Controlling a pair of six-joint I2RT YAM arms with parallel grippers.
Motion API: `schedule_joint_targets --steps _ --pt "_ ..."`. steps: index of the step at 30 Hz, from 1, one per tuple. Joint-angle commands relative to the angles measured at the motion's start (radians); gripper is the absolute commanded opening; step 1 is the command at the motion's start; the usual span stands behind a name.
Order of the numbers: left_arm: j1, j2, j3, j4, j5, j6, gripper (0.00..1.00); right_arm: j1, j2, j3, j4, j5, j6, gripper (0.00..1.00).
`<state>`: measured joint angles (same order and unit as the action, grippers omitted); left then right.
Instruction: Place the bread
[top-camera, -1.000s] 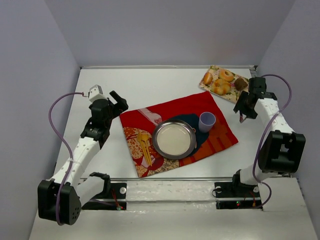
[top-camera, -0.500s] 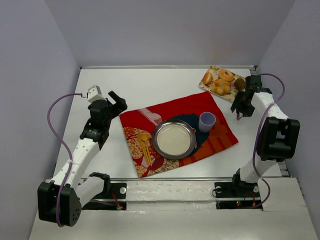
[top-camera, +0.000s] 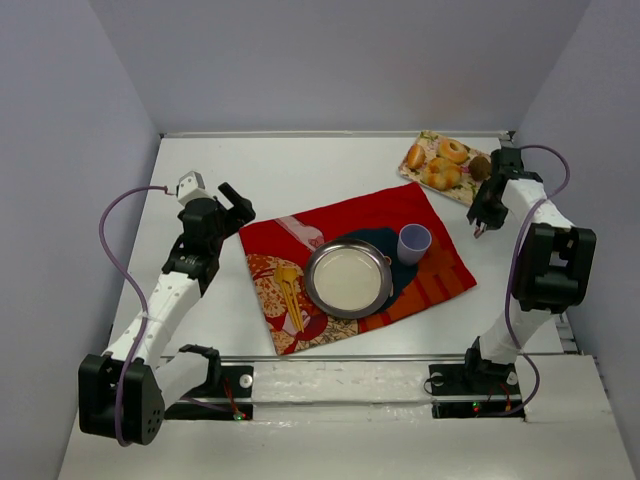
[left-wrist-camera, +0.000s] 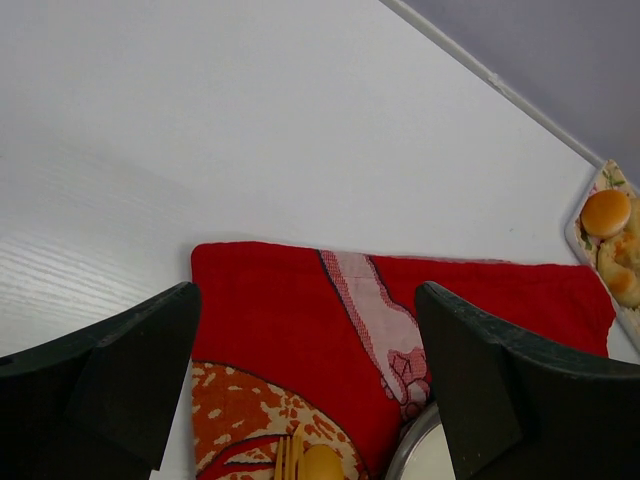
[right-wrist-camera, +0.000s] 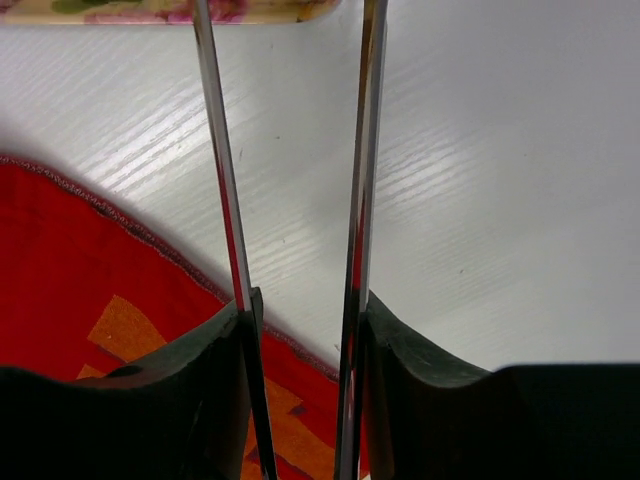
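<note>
Right wrist view has the right gripper (right-wrist-camera: 285, 20) with its dark fingers holding thin metal tongs (right-wrist-camera: 222, 180) slightly open, the white surface (right-wrist-camera: 500, 150) showing in the narrow gap. The red cloth (right-wrist-camera: 70, 290) is at the lower left and the rim of the floral tray (right-wrist-camera: 150, 8) is along the top edge. From the top external camera, this gripper (top-camera: 480, 230) points down near the right edge of the surface, between the cloth's right corner and the tray (top-camera: 430, 139). The left gripper (left-wrist-camera: 305, 300) has its dark fingers (left-wrist-camera: 130, 380) spread wide over the cloth's far left corner, near the left edge (top-camera: 238, 205). The bread (top-camera: 414, 156), a round golden-orange bun (left-wrist-camera: 606, 212), lies on the tray in the far right corner, beside a bagel (top-camera: 453, 150) and a dark muffin (top-camera: 481, 167). A metal plate (top-camera: 347, 277) and a lavender cup (top-camera: 414, 242) stand on the cloth, just beside each other.
</note>
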<state>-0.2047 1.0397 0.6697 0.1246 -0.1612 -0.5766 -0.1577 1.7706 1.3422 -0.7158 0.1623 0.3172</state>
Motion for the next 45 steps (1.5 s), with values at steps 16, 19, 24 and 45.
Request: schedule_joint_targets --steps 16,19,24,45 --pt "0.008 -0.003 0.002 0.044 0.034 0.001 0.99 -0.006 -0.299 0.012 0.064 -0.205 -0.058 0.31" --pt "0.008 0.003 0.001 0.050 0.045 0.001 0.99 0.039 -0.381 0.000 0.090 -0.318 -0.084 0.31" --pt "0.008 0.017 0.011 0.041 0.066 0.004 0.99 0.243 -0.500 -0.034 0.096 -0.376 -0.110 0.31" --pt "0.008 -0.084 -0.015 -0.043 0.015 -0.014 0.99 1.012 -0.620 -0.331 -0.014 -0.170 0.147 0.36"
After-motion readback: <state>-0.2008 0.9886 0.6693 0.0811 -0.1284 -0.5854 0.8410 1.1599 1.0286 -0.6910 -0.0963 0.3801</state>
